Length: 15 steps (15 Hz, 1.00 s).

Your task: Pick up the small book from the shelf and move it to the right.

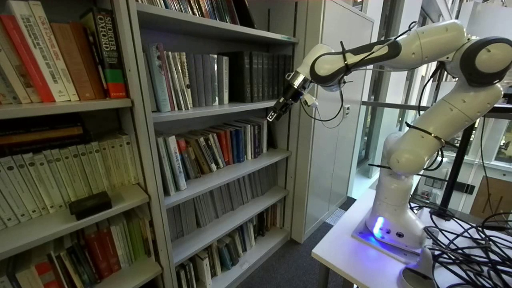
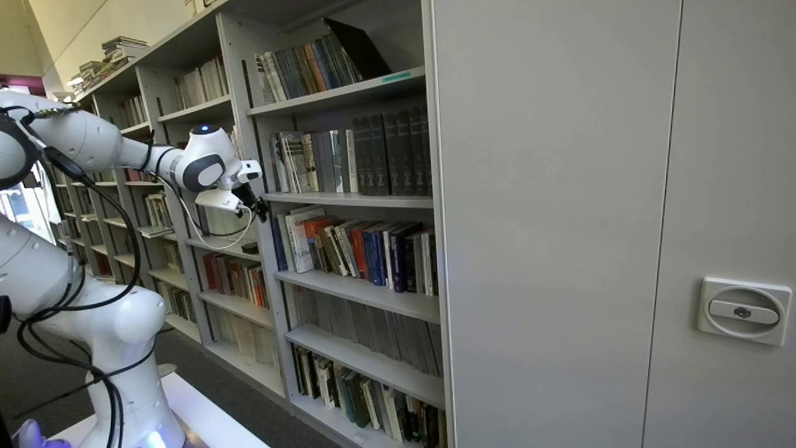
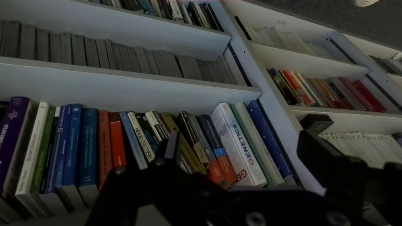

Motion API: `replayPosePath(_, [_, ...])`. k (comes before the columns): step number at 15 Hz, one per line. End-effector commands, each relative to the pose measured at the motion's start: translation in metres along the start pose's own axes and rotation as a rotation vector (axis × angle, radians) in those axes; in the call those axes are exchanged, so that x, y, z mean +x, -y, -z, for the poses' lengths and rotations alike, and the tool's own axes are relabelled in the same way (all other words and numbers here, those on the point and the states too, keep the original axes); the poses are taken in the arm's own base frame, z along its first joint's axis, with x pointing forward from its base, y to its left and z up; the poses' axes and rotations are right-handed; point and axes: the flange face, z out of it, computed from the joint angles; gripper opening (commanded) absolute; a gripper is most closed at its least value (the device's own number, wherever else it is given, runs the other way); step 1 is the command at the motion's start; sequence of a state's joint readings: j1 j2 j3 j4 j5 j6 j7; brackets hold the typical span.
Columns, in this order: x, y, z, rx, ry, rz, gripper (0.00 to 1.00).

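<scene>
The shelf is a tall grey bookcase [image 1: 232, 176] packed with books. It also shows in an exterior view [image 2: 360, 297] and, upside down, in the wrist view [image 3: 125, 88]. Several thin pale books stand there, and I cannot tell which is the small book. One thin cream-spined book [image 3: 257, 141] leans beside a green one and the white GENETICS book [image 3: 240, 144] in the wrist view. My gripper [image 3: 241, 145] is open and empty, its fingers wide apart. In both exterior views the gripper [image 1: 273, 115] [image 2: 262, 211] hangs in front of the bookcase, apart from the books.
A neighbouring bookcase [image 1: 138, 168] holds red, yellowish and cream volumes and a black box [image 1: 90, 205]. A grey cabinet [image 1: 336, 120] adjoins the shelf; its door handle [image 2: 743, 311] shows. The arm stands on a white table [image 1: 340, 244] with tangled cables [image 1: 472, 248].
</scene>
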<state>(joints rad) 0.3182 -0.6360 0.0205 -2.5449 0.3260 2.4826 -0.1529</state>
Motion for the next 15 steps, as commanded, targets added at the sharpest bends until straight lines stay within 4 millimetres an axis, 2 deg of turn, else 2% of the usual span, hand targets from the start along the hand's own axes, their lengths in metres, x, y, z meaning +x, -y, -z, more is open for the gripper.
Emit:
replayPosePath(1, [0.006, -0.002, 0.0, 0.019, -0.012, -0.012, 1.0])
replayPosePath(4, [0.045, -0.003, 0.004, 0.069, -0.131, -0.038, 1.0])
replayPosePath(6, [0.076, 0.014, 0.01, 0.106, -0.206, -0.018, 1.0])
replayPosePath(9, [0.109, 0.051, 0.002, 0.144, -0.249, 0.056, 1.0])
replayPosePath(12, [0.128, 0.101, -0.021, 0.181, -0.223, 0.162, 1.0])
replayPosePath(14, [0.137, 0.127, -0.034, 0.202, -0.199, 0.203, 1.0])
replayPosePath(15, [0.118, 0.111, -0.024, 0.177, -0.189, 0.16, 1.0])
